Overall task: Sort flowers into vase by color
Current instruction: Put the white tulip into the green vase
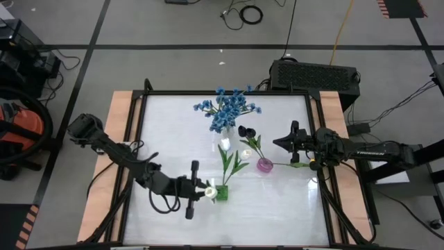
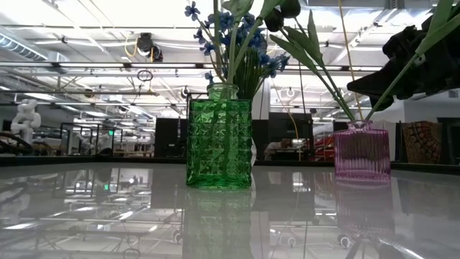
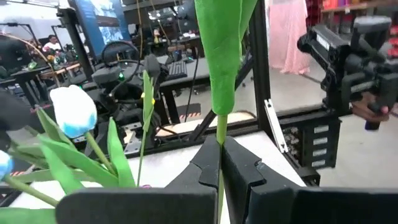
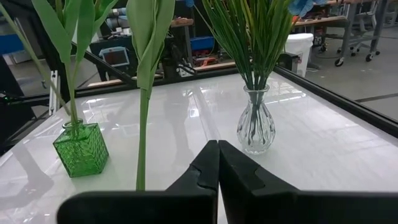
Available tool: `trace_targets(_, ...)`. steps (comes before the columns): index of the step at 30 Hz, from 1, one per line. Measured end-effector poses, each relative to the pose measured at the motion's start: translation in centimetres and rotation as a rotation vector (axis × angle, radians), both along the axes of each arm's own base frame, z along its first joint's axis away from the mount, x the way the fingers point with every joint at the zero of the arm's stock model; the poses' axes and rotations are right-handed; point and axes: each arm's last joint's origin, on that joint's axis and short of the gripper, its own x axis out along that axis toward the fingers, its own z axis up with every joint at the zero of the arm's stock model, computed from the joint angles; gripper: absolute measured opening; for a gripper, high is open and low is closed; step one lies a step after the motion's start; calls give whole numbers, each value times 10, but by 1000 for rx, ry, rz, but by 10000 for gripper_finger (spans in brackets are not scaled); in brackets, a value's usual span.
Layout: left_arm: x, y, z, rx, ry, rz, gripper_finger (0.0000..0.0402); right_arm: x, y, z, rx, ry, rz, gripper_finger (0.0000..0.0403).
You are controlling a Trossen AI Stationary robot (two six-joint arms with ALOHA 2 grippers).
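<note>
A green glass vase holds white tulips by their stems. My left gripper is next to this vase, on its left side, shut on a green stem. A pink vase holds a dark tulip and a leaning green stem. My right gripper is shut beside that stem; whether it touches it, I cannot tell. The blue blossoms stand in a clear vase. My left gripper pinches a thin green stem between its two fingers, just below a broad leaf. The fingers come level from the table's left and lie across the stem. The stem stands upright; its lower end is out of view.
The three vases stand close together in the middle and far part of the white table. A black frame rims the table. Room is free along the near side. A black box sits beyond the far edge.
</note>
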Motion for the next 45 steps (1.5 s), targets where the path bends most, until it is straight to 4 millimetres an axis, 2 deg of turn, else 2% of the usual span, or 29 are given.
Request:
trace_targets(5,-3,3,-8,-9,-6,1,6,0,0,0,2,0,2,0)
trace_targets(13,-2,2,-8,-14,-14,-1,6,0,0,0,10,-1,3,0)
trace_targets(22,7,3,-21,-18,18,16,6,0,0,0,10,0,4,0)
trace_targets(31,10,8,-25,-36,53,35,8,0,0,0,9,0,4,0)
trace_targets(34,9,8,-28,-35,86,37,27,0,0,0,9,1,4,0)
trace_targets(39,9,10,-35,-23,147,68,85,0,0,0,10,3,4,0)
trace_targets(45,6,14,-47,11,248,196,132,0,0,-2,8,16,10,0)
